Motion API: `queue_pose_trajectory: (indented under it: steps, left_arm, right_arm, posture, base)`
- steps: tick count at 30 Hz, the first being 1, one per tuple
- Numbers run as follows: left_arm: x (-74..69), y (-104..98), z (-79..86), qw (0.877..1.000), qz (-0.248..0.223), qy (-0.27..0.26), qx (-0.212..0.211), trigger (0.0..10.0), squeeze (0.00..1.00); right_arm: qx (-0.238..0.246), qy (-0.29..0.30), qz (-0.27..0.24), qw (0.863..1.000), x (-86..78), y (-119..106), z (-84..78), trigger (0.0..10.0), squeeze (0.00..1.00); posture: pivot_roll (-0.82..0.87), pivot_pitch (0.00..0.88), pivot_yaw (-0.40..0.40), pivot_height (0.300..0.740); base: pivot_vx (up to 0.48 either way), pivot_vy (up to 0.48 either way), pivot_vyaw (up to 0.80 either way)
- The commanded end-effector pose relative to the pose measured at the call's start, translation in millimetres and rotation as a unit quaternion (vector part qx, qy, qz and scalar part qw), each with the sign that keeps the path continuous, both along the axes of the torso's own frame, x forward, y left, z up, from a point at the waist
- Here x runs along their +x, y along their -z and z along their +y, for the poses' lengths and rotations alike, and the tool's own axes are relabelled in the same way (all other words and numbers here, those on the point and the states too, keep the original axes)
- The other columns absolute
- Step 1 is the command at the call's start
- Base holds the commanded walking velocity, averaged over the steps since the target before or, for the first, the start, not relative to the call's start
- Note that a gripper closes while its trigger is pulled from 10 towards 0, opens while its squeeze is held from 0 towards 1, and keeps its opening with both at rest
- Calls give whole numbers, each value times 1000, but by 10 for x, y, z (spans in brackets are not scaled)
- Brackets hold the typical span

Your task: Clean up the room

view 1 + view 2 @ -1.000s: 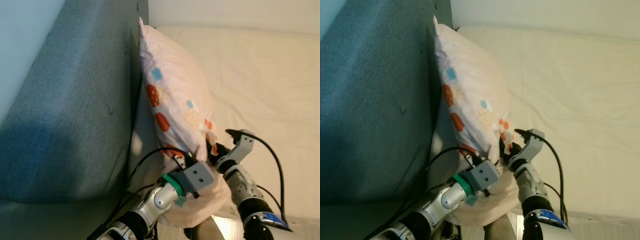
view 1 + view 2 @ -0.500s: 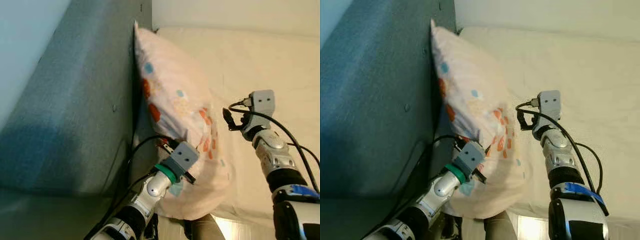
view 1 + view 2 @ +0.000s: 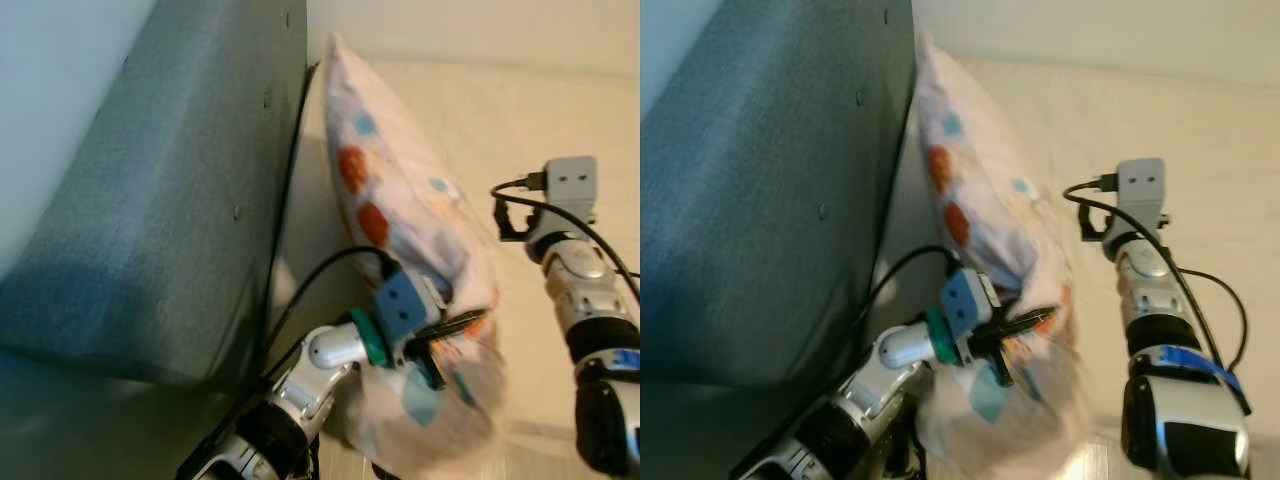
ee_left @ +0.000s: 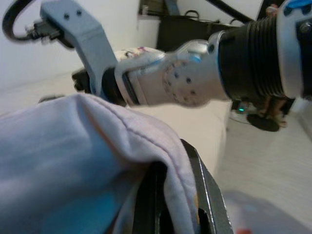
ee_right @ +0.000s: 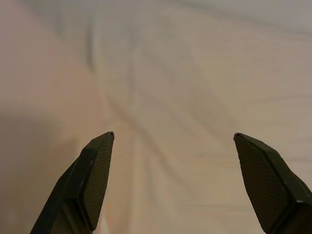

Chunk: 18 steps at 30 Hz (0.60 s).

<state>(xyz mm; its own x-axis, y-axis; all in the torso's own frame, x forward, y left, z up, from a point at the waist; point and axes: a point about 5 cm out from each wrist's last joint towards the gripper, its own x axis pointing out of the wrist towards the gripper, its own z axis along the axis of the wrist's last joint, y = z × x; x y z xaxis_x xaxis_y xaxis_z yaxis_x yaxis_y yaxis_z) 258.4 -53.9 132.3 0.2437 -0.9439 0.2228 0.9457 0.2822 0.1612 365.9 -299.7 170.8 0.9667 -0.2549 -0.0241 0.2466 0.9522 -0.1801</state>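
**One-handed pillow hold, slip risk at the near end**

Your left gripper point(image 3: 445, 335) is pinched on the near end of the patterned pillow point(image 3: 400, 200). The left wrist view shows the pillowcase fabric point(image 4: 97, 161) bunched between the black fingers, so it looks like a cloth grip, not a grip on the filling. The pillow stands on edge on the cream mattress point(image 3: 500, 110), its far end clear of the blue-grey upholstered headboard point(image 3: 170, 200), its near end lifted and blurred at the mattress edge.

Your right gripper point(image 5: 173, 141) is spread wide and holds nothing. It hovers above the bare sheet, just beside the pillow, apart from it.

What can go wrong from here:

- Fabric slip. Only a fold of the case is pinched. A fast swing could pull the cloth out, and the pillow would drop off the mattress edge to the floor.
- Tipping the wrong way. It's balanced on edge with one contact point. If you let go now it could flop toward the gap beside the headboard instead of lying flat.
- Cable snag. A black cable point(image 3: 300, 290) loops off the left wrist close to the pillow's edge. Twisting that wrist further could catch it on the fabric.
- Arm clash. The right forearm point(image 4: 195, 73) sits very near the left gripper in the left wrist view. Closing in on the same corner risks contact.

I'd bring the right gripper onto the pillow before moving it.
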Motion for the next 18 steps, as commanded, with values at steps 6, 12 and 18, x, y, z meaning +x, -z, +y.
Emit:
queue_pose_trajectory:
  steps: [6,12,18]
  left_arm:
    - [-78,-204,-203,994,61,25,-91,10000,0]
    - [62,125,-128,992,93,-77,-32,10000,0]
    - [379,456,158,924,-149,-268,230,10000,0]
  right_arm:
    - [8,14,18,1000,-16,90,-8,10000,0]
    - [11,12,20,1000,-5,118,35,10000,0]
    - [15,2,14,1000,10,120,86,10000,0]
  posture:
    - [-219,109,86,740]
    - [-218,118,87,740]
    - [-238,140,92,740]
  base:
    - [0,0,0]
    - [0,0,0]
    - [0,0,0]
